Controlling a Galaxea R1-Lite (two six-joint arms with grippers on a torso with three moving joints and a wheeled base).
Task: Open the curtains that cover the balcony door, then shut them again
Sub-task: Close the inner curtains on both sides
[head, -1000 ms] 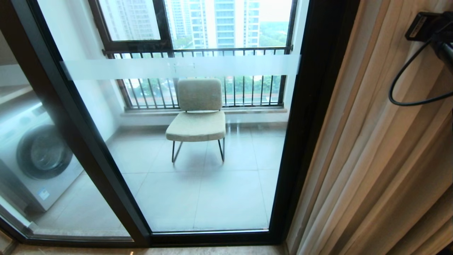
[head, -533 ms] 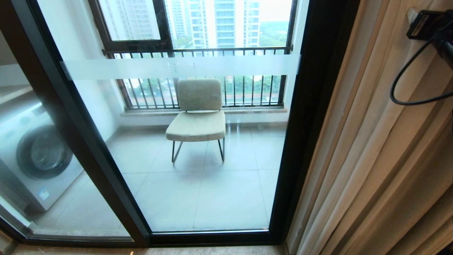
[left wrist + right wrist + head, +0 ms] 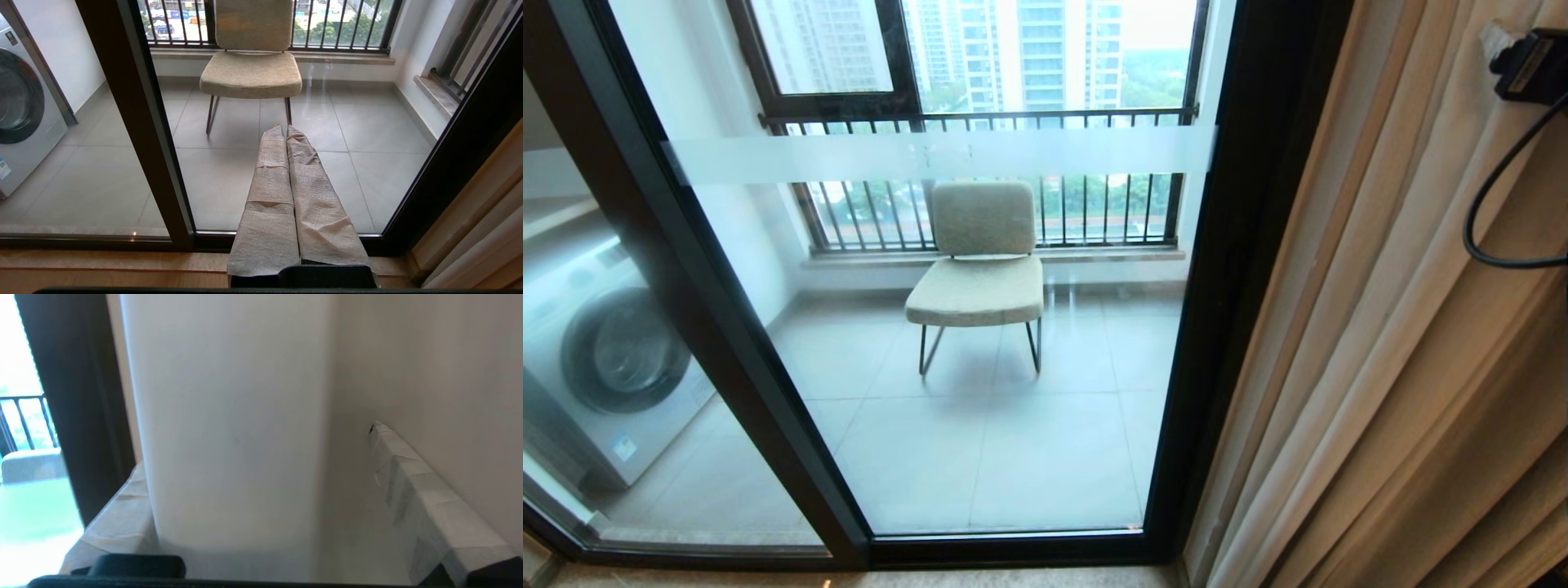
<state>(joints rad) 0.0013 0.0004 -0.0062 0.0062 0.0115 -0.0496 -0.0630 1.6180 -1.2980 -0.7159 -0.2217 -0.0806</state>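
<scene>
The curtains (image 3: 1388, 343) hang bunched in beige and white pleats on the right, leaving the balcony door (image 3: 1225, 286) with its frosted band uncovered. My right gripper (image 3: 256, 447) is high up at the curtains, and only its wrist (image 3: 1531, 65) shows in the head view. It stands open, its taped fingers (image 3: 412, 486) wide apart with a fold of pale curtain (image 3: 237, 416) between them, ungripped. My left gripper (image 3: 282, 127) is parked low in front of the door frame (image 3: 139, 122), shut and empty.
Behind the glass a beige chair (image 3: 980, 269) stands on grey tiles, and a washing machine (image 3: 605, 359) is at the left. A black-framed window with railing bars (image 3: 980, 122) is at the back. A wooden sill (image 3: 102, 265) runs under the door.
My right gripper has opened and let go of the curtain fold. Its wrist has drifted right in the head view. The left arm has not moved.
</scene>
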